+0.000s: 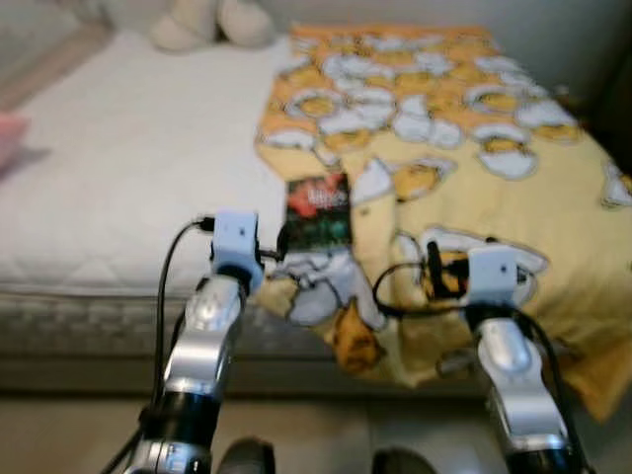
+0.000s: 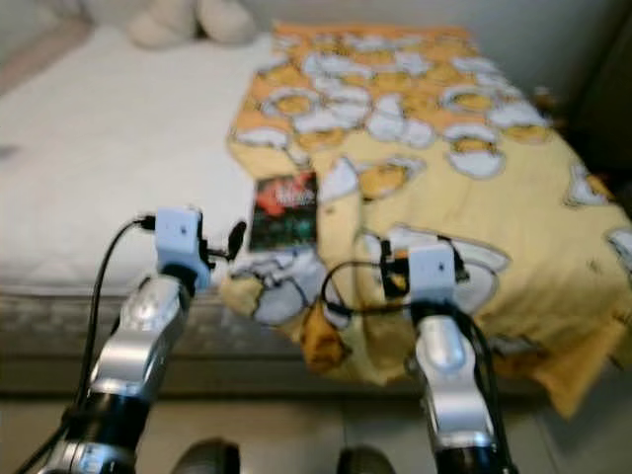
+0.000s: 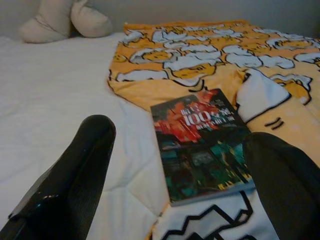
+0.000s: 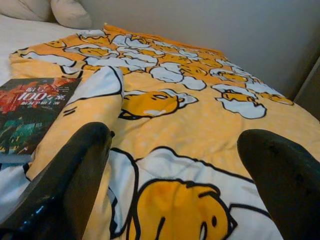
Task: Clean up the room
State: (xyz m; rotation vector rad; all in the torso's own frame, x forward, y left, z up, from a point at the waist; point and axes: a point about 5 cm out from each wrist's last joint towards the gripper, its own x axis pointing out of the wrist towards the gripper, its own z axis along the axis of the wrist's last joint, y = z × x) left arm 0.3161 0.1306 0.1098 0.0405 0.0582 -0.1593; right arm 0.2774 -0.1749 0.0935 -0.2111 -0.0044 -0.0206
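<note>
A book (image 1: 318, 212) with a red and dark green cover lies flat on the left edge of a yellow cartoon-print blanket (image 1: 454, 128). My left gripper (image 3: 185, 200) is open just short of the book (image 3: 202, 142), its fingers (image 3: 75, 170) wide on either side. Over the blanket's near end my right gripper (image 4: 175, 195) is open, with nothing between its fingers (image 4: 70, 175). The book (image 4: 30, 107) lies to its left.
A cream plush toy (image 1: 212, 22) rests at the head of the bed. The blanket hangs over the bed's front edge (image 1: 89, 316). A pink object (image 1: 8, 138) sits at the far left. A wall (image 4: 210, 20) stands behind the bed.
</note>
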